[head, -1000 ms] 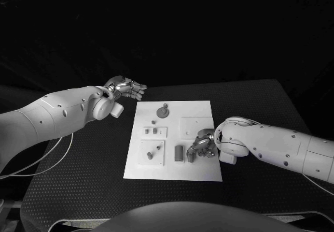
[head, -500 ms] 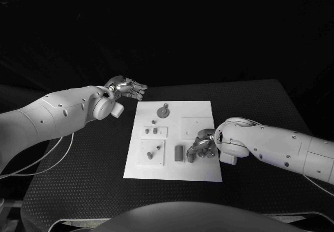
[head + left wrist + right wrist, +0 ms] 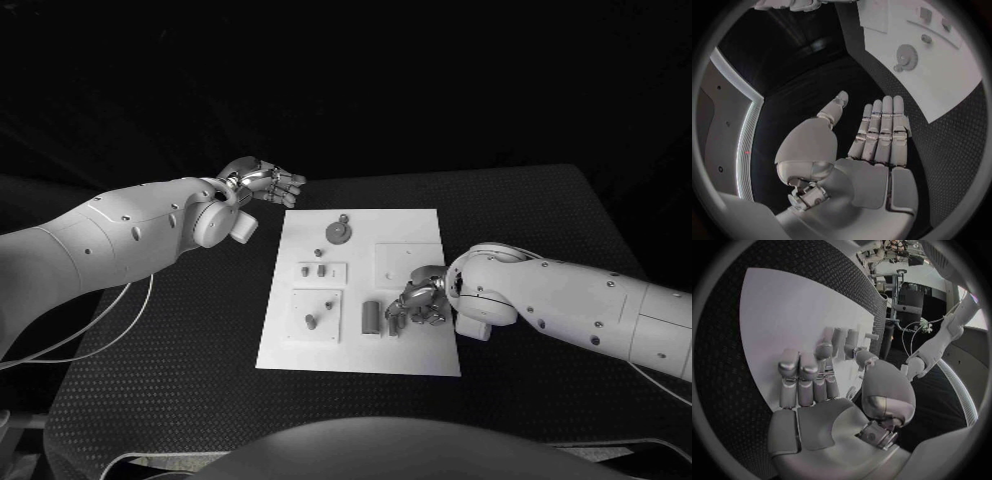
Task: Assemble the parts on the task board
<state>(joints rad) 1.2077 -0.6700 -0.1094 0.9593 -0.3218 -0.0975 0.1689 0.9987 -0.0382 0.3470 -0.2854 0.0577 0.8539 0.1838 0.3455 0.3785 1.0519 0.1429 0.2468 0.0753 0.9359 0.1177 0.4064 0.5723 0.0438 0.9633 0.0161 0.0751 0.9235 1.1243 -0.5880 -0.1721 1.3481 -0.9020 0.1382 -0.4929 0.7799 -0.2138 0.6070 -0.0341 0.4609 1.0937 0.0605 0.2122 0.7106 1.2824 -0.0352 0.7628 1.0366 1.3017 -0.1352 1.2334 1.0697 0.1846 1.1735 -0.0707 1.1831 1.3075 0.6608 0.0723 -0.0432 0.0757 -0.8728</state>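
The white task board [image 3: 411,225] lies in the middle of the table. On it are a grey gear [image 3: 338,233] at the far end, two small pieces [image 3: 320,270] in a recess, a peg [image 3: 312,321] and an upright grey block [image 3: 371,317]. My right hand [image 3: 415,303] is low over the board's near right part, fingers curled down just right of the block. In the right wrist view its fingertips [image 3: 834,336] reach the board [image 3: 773,315]; a held part cannot be made out. My left hand [image 3: 263,183] hovers off the board's far left corner, flat and empty [image 3: 873,150].
The black textured table [image 3: 173,380] stretches around the board on all sides. The left wrist view shows the gear [image 3: 906,52] on the board [image 3: 942,85] beyond my left fingertips.
My right hand has stayed where it was over the board. The left arm and the parts have not moved.
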